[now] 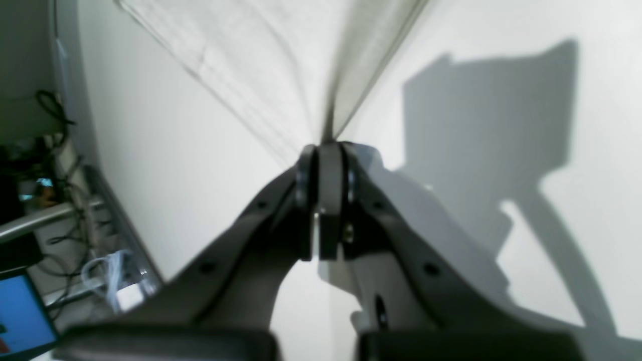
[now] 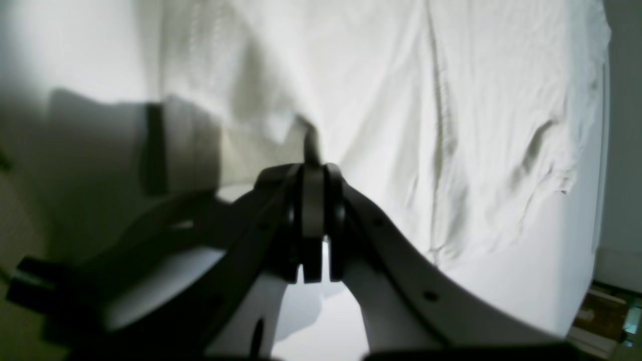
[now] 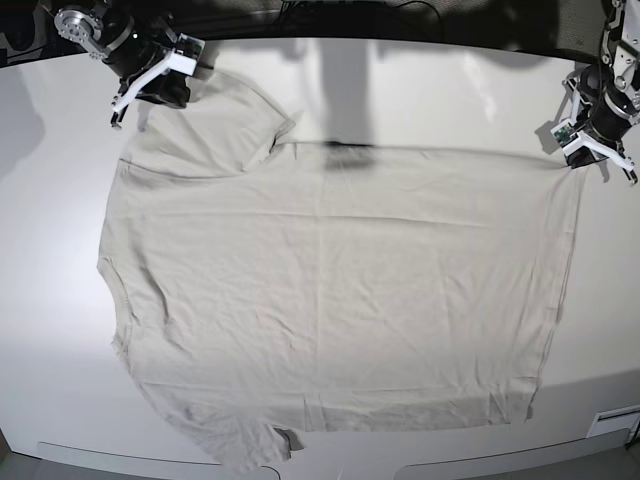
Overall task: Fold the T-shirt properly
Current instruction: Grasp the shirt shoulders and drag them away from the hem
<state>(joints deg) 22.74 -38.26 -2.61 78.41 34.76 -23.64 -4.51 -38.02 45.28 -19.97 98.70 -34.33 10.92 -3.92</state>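
T-shirt [image 1: 281,65] fabric is thin and limp; in the left wrist view it fans taut ahead of the left gripper [image 1: 326,150], clamped on its edge. In the right wrist view, the right gripper [image 2: 313,170] pinches a hem corner just ahead. From the base view the shirt lies flat on the table [image 3: 420,70] between both; hold hems and seams.

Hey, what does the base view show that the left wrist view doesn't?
Only the base view shows the whole T-shirt spread flat on the white table, plus the right gripper at a hem corner. Only the left wrist view shows cables and a blue screen beside the table. Both show the left gripper pinching a corner of the shirt.
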